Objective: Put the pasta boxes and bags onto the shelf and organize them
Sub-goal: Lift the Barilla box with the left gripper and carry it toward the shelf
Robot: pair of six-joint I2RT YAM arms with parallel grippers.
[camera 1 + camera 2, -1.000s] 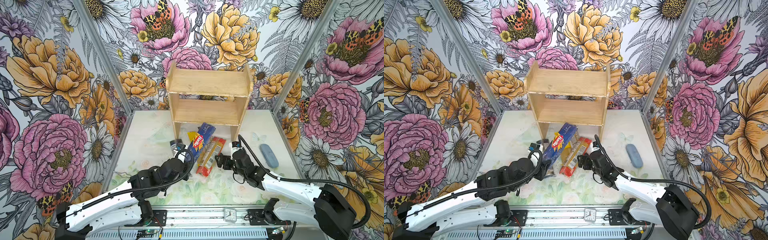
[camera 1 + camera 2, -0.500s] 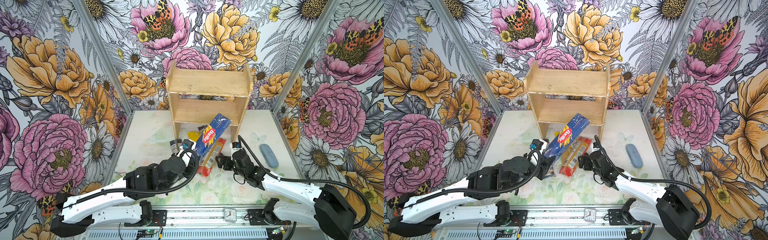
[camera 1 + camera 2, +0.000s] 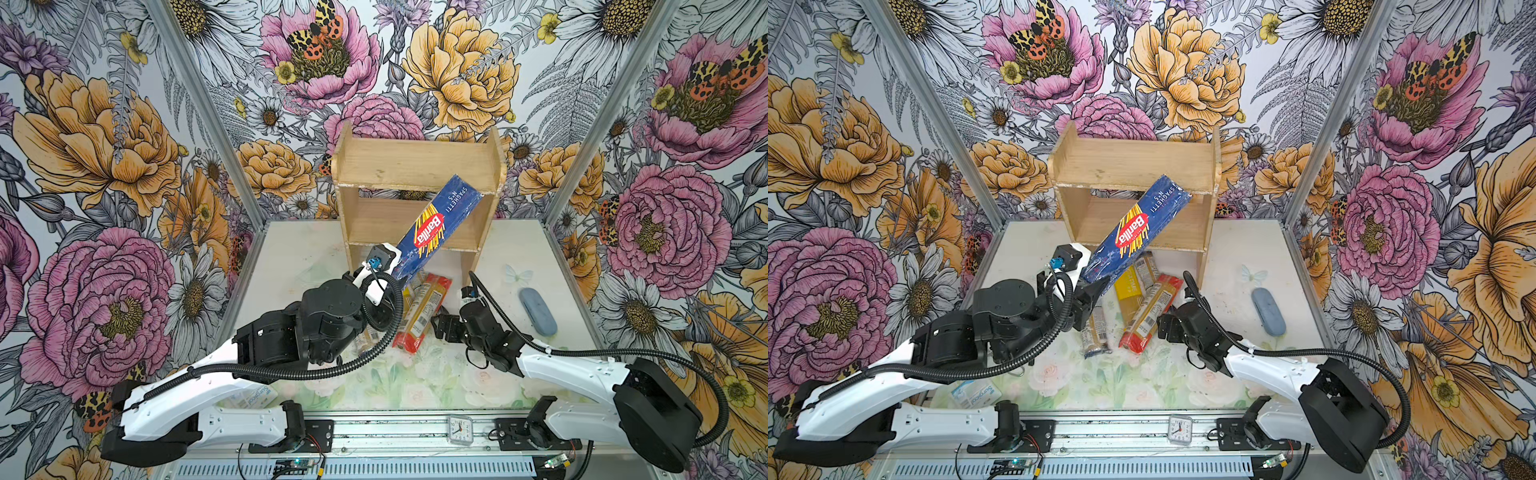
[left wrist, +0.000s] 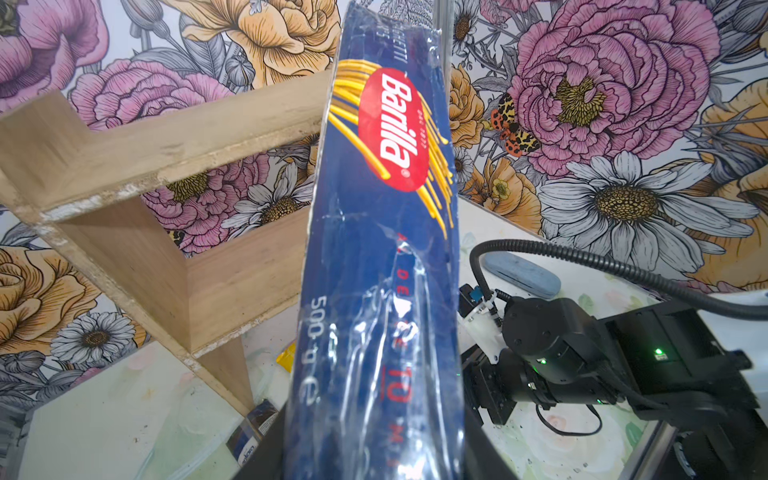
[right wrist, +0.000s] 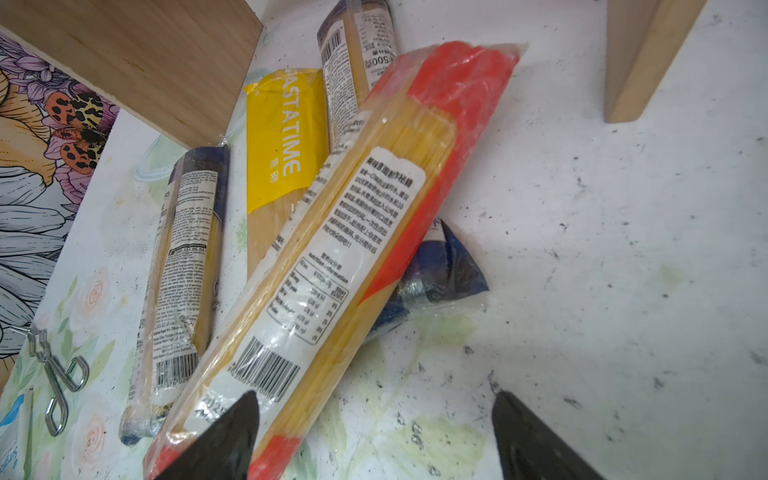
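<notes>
My left gripper (image 3: 1093, 292) is shut on the lower end of the dark blue Barilla box (image 3: 436, 224), which hangs tilted above the table. The box's upper end reaches the front edge of the top tier of the light-wood shelf (image 3: 415, 166), near its right panel. In the left wrist view the box (image 4: 382, 249) hides the jaws. On the table lie the red-ended bag (image 5: 332, 249), a yellow-ended bag (image 5: 278, 137) and two slim dark-ended bags (image 5: 183, 257) (image 5: 357, 45). My right gripper (image 5: 374, 419) stands open at the red-ended bag's near end, one finger over it.
A grey-blue oval object (image 3: 537, 311) lies at the right of the table. A white-blue "Surgical" packet (image 3: 976, 392) sits under the left arm. A metal clip (image 5: 58, 374) lies beside the slim bag, and a small clock (image 3: 460, 430) stands on the front rail.
My left gripper has lifted the Barilla box off the pile and swung it up and back toward the shelf. The right arm has sunk slightly.
</notes>
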